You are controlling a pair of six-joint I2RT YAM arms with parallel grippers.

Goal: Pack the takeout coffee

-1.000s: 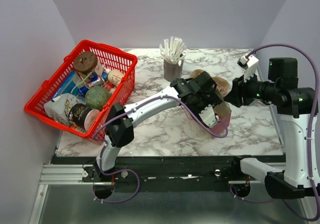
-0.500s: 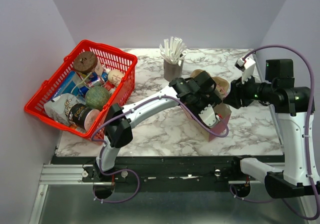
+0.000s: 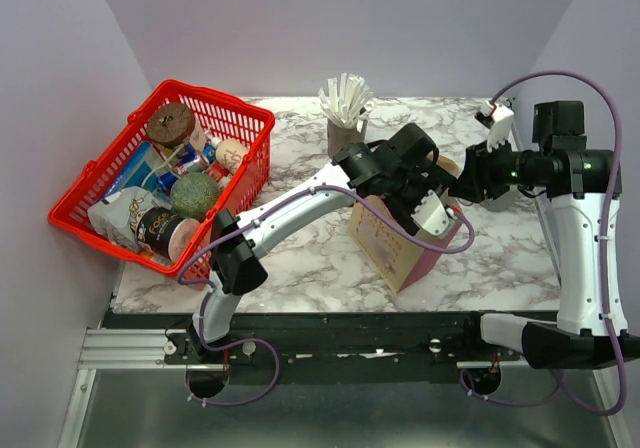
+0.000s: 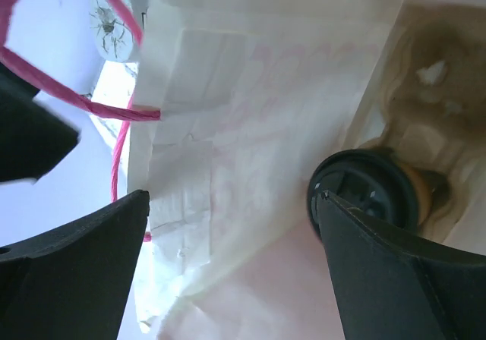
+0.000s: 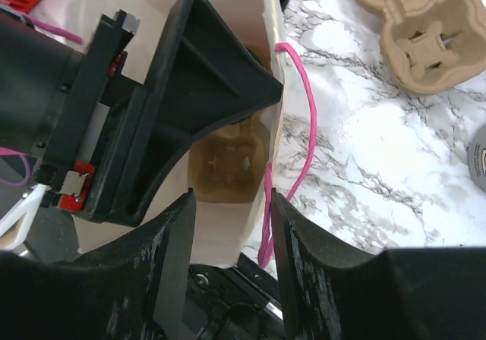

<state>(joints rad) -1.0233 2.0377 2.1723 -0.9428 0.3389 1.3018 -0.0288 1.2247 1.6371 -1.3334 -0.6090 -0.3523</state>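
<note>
The takeout coffee (image 4: 364,192), a tan cup under a black lid, sits deep in a pale paper bag (image 3: 395,243) with pink handles, in a brown moulded recess at the bag's bottom. My left gripper (image 4: 231,226) is inside the bag's mouth, well back from the cup. Its jaws are wide open and hold nothing. In the top view it shows at the bag's upper edge (image 3: 433,213). My right gripper (image 5: 231,260) is part open around the bag's end wall at the rim, with a pink handle (image 5: 304,127) against its right finger.
A red basket (image 3: 160,178) of groceries stands at the left. A grey cup of white sticks (image 3: 346,133) is at the back. A loose pulp carrier (image 5: 414,33) lies on the marble beside the bag. The table's front edge is close below the bag.
The bag has been tipped up from lying low to standing more upright. My right gripper has barely moved. My left gripper has moved up and back.
</note>
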